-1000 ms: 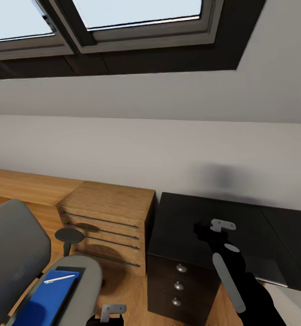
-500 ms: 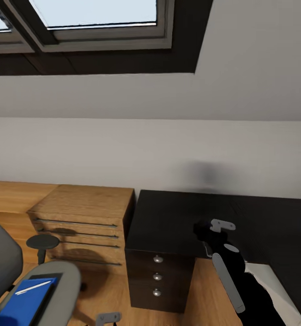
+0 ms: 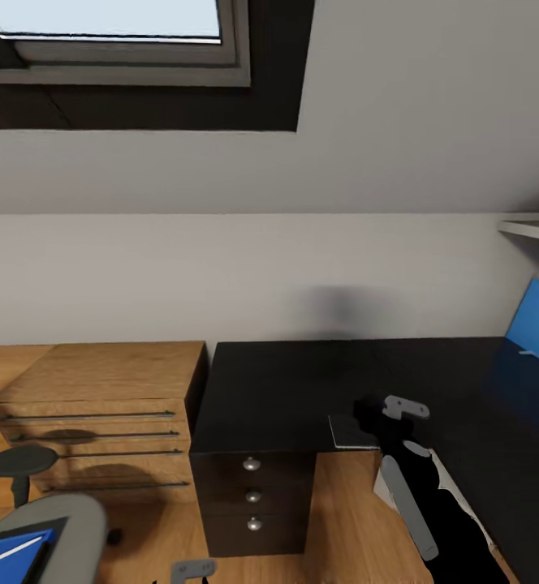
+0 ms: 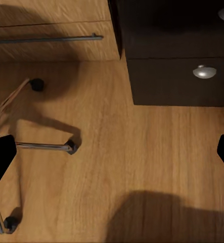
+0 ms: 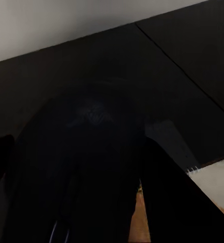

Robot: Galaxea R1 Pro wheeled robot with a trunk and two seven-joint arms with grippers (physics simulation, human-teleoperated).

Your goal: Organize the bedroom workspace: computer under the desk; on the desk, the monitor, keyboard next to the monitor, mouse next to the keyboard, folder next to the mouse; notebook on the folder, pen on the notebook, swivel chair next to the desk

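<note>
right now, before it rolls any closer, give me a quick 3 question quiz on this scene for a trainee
1. How many silver knobs show on the desk drawers in the head view? a) two b) three c) five
2. True or false: the blue folder lies on the desk.
3. What piece of furniture stands right beside the desk's drawer end?

Key:
1. b
2. False: it lies on the swivel chair seat.
3. The wooden drawer chest.
</note>
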